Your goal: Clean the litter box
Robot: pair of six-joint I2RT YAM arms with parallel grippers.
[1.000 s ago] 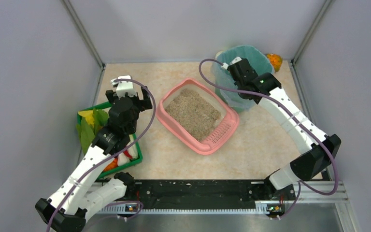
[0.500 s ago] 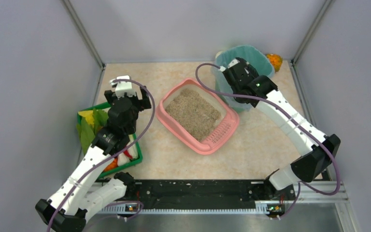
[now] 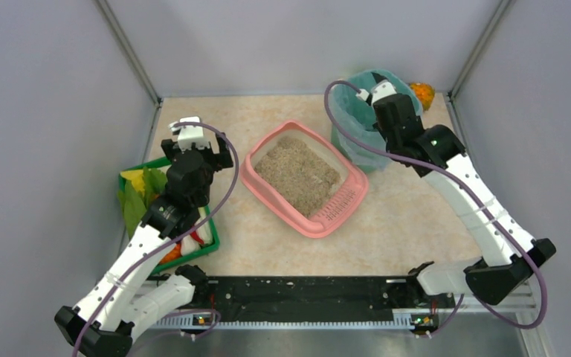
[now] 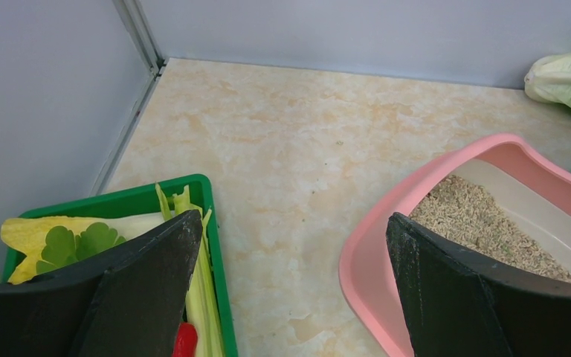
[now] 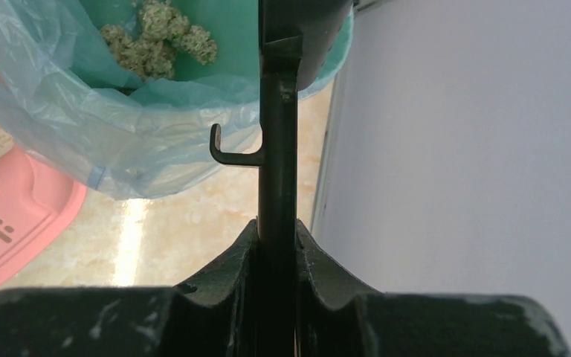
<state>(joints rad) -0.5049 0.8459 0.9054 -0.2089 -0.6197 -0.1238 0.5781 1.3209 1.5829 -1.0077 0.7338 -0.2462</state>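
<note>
Beige marbled table [image 3: 416, 216] fills the floor of the cell, and right in the middle sits the litter box [image 3: 249, 175], pink and turned at a slant. Its slotted ledge [image 3: 338, 208] is at the near-right end, with sandy litter [image 3: 297, 172] spread across the rest. Just beyond its far-right corner stands the bin [image 3: 353, 137], teal liner draped over the rim; whether it touches the box I cannot tell. Over on the left, against the wall, is the green tray [image 3: 210, 236] with leafy and red bits inside. The left arm reaches over that tray. The left gripper [image 4: 291, 219] hangs wide with nothing between its fingers; in the wrist view the tray is below one finger and the box's rim below the other. On the right side, the right gripper [image 5: 276, 238] is clamped tight on the scoop [image 5: 276, 149], a thin black handle with a small hook, its head out above the bin's mouth. Down inside the liner lie pale clumps [image 5: 160, 33]. An orange object [image 3: 421, 94] sits behind the bin in the far corner.
</note>
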